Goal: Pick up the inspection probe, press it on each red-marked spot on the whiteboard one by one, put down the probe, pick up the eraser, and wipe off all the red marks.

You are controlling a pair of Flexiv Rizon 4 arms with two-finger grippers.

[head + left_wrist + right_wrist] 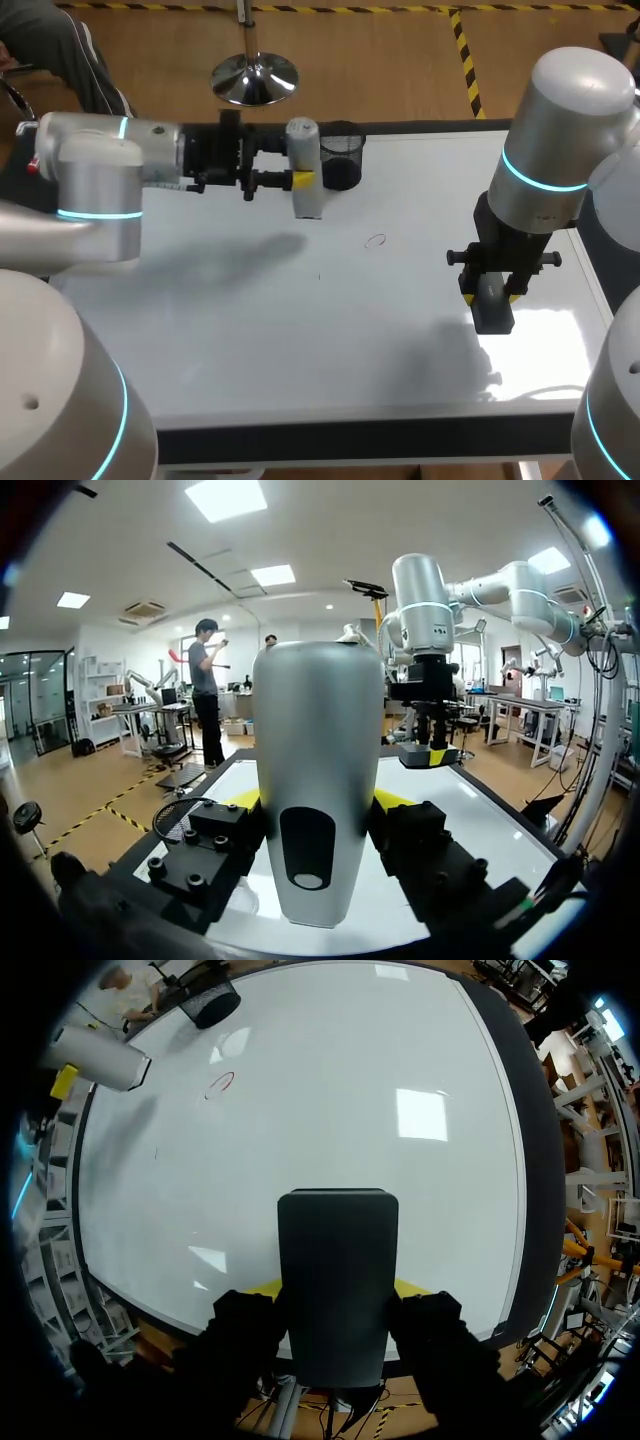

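A silver-grey inspection probe (305, 168) stands upright between the yellow-tipped fingers of my left gripper (303, 181), which is shut on it above the back of the whiteboard (250, 330). The left wrist view shows the probe (318, 780) filling the gap of that gripper (318, 802). My right gripper (490, 293) is shut on a dark grey eraser (492, 305) over the board's right part. In the right wrist view the eraser (337, 1280) sits between the fingers. A thin red ring mark (375, 240) lies on the board between both grippers, visible as the red mark (220, 1084) ahead of the eraser.
A black mesh cup (341, 155) stands at the board's far edge, right beside the probe. A tiny dark speck (320, 277) sits near the board's middle. The board's dark frame (380, 435) runs along the near edge.
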